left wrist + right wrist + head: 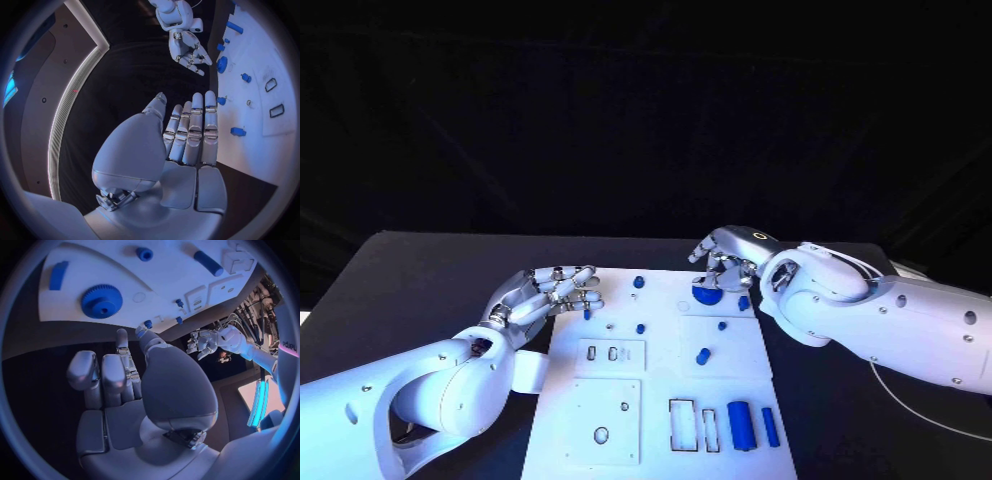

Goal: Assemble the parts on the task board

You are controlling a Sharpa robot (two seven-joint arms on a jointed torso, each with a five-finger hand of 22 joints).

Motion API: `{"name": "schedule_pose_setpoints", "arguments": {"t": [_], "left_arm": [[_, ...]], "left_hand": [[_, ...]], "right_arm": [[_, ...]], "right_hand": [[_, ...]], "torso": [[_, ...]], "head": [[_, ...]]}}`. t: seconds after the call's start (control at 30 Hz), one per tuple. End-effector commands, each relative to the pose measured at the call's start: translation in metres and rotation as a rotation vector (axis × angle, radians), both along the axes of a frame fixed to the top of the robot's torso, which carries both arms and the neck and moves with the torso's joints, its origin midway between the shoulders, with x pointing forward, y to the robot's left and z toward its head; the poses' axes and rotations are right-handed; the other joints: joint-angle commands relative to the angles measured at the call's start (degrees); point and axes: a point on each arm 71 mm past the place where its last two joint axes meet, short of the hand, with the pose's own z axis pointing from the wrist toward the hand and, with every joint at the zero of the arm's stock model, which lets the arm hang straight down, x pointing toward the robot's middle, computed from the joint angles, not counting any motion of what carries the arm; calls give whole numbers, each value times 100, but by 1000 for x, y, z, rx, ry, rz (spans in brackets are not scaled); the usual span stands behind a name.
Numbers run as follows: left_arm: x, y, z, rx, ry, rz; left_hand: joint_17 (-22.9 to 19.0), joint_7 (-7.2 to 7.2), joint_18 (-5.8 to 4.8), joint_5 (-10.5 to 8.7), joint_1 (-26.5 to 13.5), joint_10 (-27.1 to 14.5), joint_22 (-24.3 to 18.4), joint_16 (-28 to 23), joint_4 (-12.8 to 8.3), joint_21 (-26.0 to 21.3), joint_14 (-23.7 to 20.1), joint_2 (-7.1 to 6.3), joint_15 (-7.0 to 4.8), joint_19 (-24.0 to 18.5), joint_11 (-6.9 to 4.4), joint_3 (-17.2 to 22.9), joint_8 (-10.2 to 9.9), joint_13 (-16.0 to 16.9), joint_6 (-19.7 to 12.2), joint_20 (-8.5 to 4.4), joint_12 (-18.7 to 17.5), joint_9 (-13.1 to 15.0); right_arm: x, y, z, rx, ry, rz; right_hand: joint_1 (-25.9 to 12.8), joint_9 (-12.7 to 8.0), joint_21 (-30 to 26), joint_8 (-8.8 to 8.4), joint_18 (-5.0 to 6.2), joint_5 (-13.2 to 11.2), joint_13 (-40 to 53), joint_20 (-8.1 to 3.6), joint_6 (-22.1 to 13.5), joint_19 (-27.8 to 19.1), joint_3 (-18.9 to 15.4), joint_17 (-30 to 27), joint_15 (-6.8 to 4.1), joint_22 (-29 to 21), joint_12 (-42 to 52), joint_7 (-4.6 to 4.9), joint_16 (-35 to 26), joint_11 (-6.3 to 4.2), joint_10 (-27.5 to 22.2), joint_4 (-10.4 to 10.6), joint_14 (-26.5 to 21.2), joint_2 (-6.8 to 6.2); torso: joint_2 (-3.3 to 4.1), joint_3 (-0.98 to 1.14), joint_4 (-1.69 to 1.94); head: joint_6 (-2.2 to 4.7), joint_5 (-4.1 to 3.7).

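Board [661, 400] lies in the middle of the surface [430, 270], a white plate running from the near edge toward the far side.

Left hand [553, 292] hovers just off the board's left edge near its far corner, fingers straight and held side by side with nothing in them; the left wrist view shows the same hand [187, 135] flat and empty over the dark surface, the board's edge beside its fingertips.

Right hand [728, 258] hangs over the board's far edge, fingers curled downward above a blue gear [708, 295]. The right wrist view shows this hand [119, 375] with fingers partly bent and nothing between them; the gear [101, 301] lies on the board beyond the fingertips, apart from them. From the head view alone I cannot tell whether the fingertips touch the gear.

Small blue pegs stand on the far part of the board: one [638, 282] near the far edge toward the left, one [640, 327] closer in, one [723, 324] nearer the near edge than the gear. A short blue piece [704, 354] lies tilted near the board's middle. Two blue bars, a thick one [741, 425] and a thin one [770, 427], lie side by side at the near right corner, next to open rectangular slots [684, 424]. An oval hole [600, 434] sits in the near left panel.
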Motion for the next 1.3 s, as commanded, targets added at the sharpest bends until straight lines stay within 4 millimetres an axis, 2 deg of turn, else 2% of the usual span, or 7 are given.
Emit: {"name": "schedule_pose_setpoints", "arguments": {"t": [0.03, 0.07, 0.13, 0.23, 0.4, 0.93, 1.3], "left_arm": [[0, -2, 1, -13, -7, -20], [1, -3, 1, -13, -7, -20], [1, -3, 1, -14, -7, -21], [2, -3, 0, -14, -6, -22], [2, -4, 0, -15, -5, -24], [2, -5, -1, -15, -2, -27], [3, -4, -2, -12, 3, -26]], "left_hand": [[6, 31, 52, 2, 17, -11, -8, -10, -33, -4, -33, 39, 2, -9, 43, -8, -26, -7, -14, 1, -31, -8], [6, 31, 52, 2, 17, -11, -8, -10, -33, -4, -33, 39, 2, -9, 43, -8, -26, -7, -14, 1, -31, -8], [6, 31, 52, 2, 17, -11, -8, -10, -33, -4, -33, 39, 2, -9, 43, -8, -26, -7, -14, 1, -31, -8], [6, 31, 52, 2, 17, -11, -8, -10, -33, -4, -33, 39, 2, -9, 43, -8, -26, -7, -14, 1, -31, -8], [6, 31, 52, 2, 17, -11, -8, -10, -33, -4, -33, 39, 2, -9, 43, -8, -26, -7, -14, 1, -31, -8], [6, 31, 52, 2, 17, -11, -8, -10, -33, -4, -33, 39, 2, -9, 43, -8, -26, -7, -14, 1, -31, -8], [6, 31, 52, 2, 17, -11, -8, -10, -33, -4, -33, 39, 2, -9, 43, -8, -26, -7, -14, 1, -31, -8]], "right_arm": [[0, -11, -6, 67, 123, -60], [0, -17, -7, 66, 136, -74], [1, -24, -8, 65, 152, -95], [4, -33, -11, 63, 166, -120], [12, -35, -17, 61, 176, -144], [18, -9, -41, 19, 210, -96], [17, -3, -44, -1, 196, -90]], "right_hand": [[-24, -12, 262, -20, -145, 93, 689, -39, -60, 245, -232, 770, -40, 448, 728, -47, 581, -66, 112, 51, 337, -79], [83, -3, 383, 8, -184, 193, 1992, -51, -92, 316, -415, 1097, 16, 623, 1903, -95, 851, -77, -202, 86, 328, -9], [121, -4, 511, 16, -236, 263, 3432, 64, -165, 402, -635, 1513, 4, 863, 3227, -21, 1136, -56, -283, 196, 339, 74], [148, -5, 630, 37, -246, 303, 4463, 63, -224, 484, -859, 1863, 70, 1079, 4119, 40, 1360, 29, -275, 344, 366, 148], [210, -10, 676, 37, -254, 341, 4781, 79, -276, 514, -940, 1976, 85, 1161, 4371, 66, 1432, 60, -260, 391, 377, 184], [288, 14, 752, 143, -277, 356, 5484, 98, -181, 570, -1052, 2184, 96, 1304, 4972, 57, 1557, 63, -29, 437, 403, 265], [312, 26, 796, 211, -295, 352, 5703, 91, -76, 618, -1086, 2263, 84, 1397, 5154, 33, 1603, 43, 56, 445, 415, 337]], "torso": [[-69, 44, -85], [-79, 51, -98], [-92, 63, -120], [-106, 82, -151], [-106, 104, -169], [-103, 111, -151], [-112, 99, -138]], "head": [[-26, -23], [-27, -30], [-32, -33], [-28, -41], [-24, -55], [-77, -60], [-102, -59]]}}
